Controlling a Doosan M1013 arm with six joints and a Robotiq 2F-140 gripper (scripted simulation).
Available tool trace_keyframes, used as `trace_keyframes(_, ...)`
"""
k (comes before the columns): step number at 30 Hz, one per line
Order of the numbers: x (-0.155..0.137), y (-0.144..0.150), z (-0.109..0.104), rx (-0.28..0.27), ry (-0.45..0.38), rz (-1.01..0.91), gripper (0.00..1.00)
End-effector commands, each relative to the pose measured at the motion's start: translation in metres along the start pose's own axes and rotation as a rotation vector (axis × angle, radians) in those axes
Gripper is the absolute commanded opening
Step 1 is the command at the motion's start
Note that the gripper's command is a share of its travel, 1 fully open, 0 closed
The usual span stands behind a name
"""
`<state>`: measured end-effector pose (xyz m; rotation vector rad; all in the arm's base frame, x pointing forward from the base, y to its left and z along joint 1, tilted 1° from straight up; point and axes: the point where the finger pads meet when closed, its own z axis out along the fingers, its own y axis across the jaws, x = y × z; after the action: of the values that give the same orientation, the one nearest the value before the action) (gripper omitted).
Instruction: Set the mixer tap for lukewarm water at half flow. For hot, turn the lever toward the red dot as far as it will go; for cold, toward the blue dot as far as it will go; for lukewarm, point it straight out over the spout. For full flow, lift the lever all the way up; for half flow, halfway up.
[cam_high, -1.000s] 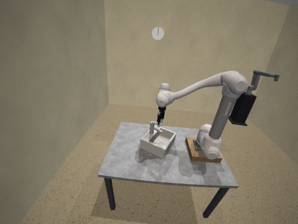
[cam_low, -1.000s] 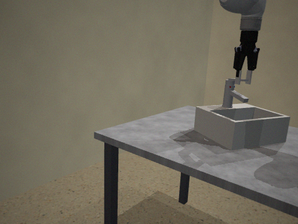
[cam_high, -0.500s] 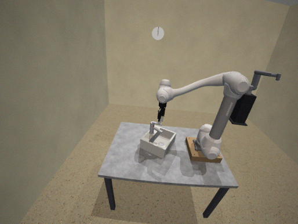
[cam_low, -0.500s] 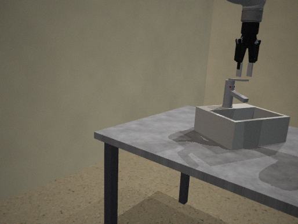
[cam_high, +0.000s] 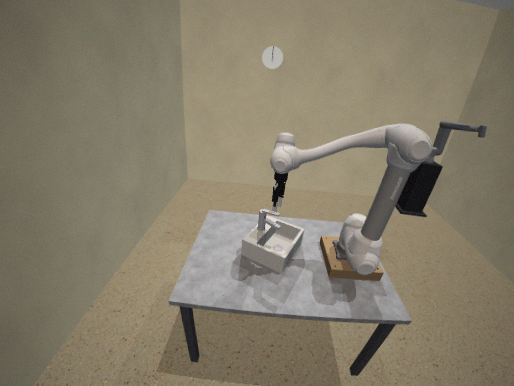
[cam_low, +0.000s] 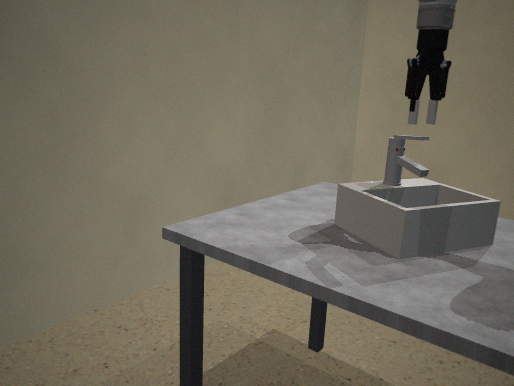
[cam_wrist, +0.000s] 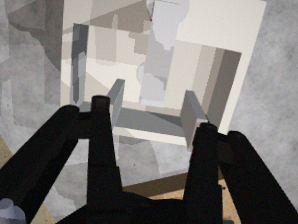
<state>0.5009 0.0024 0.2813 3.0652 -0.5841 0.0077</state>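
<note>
The mixer tap (cam_high: 262, 220) (cam_low: 393, 164) (cam_wrist: 166, 8) stands at the back rim of a white square sink (cam_high: 264, 255) (cam_low: 380, 220) (cam_wrist: 229, 23). Its lever (cam_high: 270, 212) (cam_low: 413, 137) (cam_wrist: 156, 63) lies about level and points out roughly over the spout (cam_low: 415, 167). A red dot (cam_low: 397, 149) shows on the tap's side. My gripper (cam_high: 276, 204) (cam_low: 422, 119) (cam_wrist: 153, 97) hangs point-down a little above the lever's outer end. Its fingers stand partly open with nothing between them and are clear of the lever.
The sink sits on a grey table (cam_high: 225, 290) (cam_low: 260, 225). The arm's base stands on a wooden block (cam_high: 345, 271) to the right of the sink. The table's edges drop to a sandy floor; walls stand well behind.
</note>
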Motion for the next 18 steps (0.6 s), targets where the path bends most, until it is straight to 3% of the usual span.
trace_keyframes(1, 0.0000, 0.0000, -0.0009, 0.000, 0.000, 0.000, 0.39)
trace_keyframes(5, 0.0000, 0.0000, -0.0009, 0.000, 0.000, 0.000, 0.39)
trace_keyframes(6, 0.0000, 0.0000, -0.0009, 0.000, 0.000, 0.000, 0.00)
trace_keyframes(18, 0.0000, 0.0000, -0.0009, 0.000, 0.000, 0.000, 0.00)
